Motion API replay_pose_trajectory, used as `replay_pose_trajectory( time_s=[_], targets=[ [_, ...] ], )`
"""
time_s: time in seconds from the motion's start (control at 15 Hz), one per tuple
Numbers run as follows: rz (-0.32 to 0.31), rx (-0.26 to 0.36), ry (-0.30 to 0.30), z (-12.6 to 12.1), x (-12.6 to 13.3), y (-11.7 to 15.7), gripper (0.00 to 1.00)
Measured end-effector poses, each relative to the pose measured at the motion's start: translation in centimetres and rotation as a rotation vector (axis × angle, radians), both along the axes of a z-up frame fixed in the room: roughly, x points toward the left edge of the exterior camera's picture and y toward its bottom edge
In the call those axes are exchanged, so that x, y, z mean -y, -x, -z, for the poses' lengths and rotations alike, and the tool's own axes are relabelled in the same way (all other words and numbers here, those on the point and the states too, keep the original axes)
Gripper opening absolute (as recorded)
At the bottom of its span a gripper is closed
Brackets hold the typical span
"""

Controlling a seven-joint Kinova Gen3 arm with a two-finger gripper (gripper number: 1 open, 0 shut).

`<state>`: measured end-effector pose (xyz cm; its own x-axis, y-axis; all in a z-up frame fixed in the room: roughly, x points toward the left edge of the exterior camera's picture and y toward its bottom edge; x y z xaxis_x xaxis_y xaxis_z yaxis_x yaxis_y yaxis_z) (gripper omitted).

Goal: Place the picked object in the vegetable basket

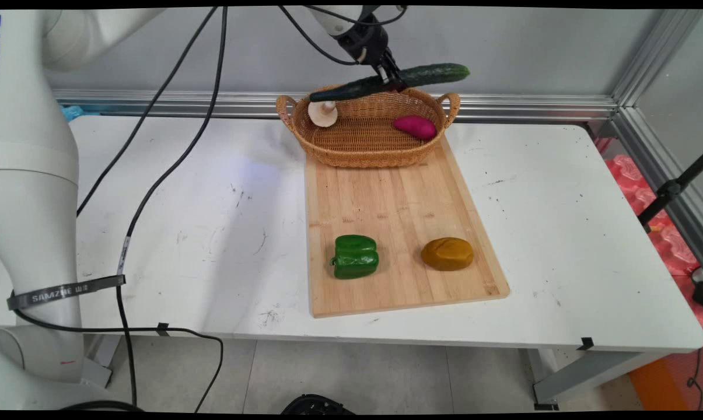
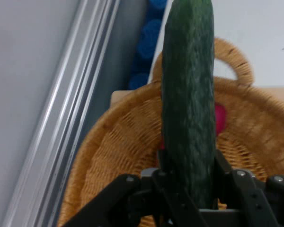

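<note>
The gripper (image 1: 391,79) clamps the cucumber (image 1: 409,79) mid-length above the basket (image 1: 363,149) — it may tilt, slip, and clip the rim

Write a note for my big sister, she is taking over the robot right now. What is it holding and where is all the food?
Gripper: shut on the cucumber, held in the air above the basket's far rim.
Basket: sits on the far end of the cutting board. Inside it are a mushroom on the left and a magenta sweet potato on the right.
Near end of the board: green pepper on the left, brown potato on the right, apart from each other.
Cucumber is not in the basket.
</note>
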<state>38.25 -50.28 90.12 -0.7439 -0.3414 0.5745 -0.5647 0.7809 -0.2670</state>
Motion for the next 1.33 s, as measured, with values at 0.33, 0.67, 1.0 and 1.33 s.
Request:
replay_pose_trajectory(
  time_s=[0.33,0.67,1.0,1.33],
  targets=[
    [-0.048,-0.012,-0.005,2.3,2.1,-1.5,0.00],
    [-0.077,-0.018,-0.023,4.5,3.0,-2.3,0.00],
    [-0.093,-0.020,-0.042,6.4,3.4,-2.8,0.00],
    [-0.097,-0.017,-0.053,7.3,3.6,-3.1,1.00]
  ],
)
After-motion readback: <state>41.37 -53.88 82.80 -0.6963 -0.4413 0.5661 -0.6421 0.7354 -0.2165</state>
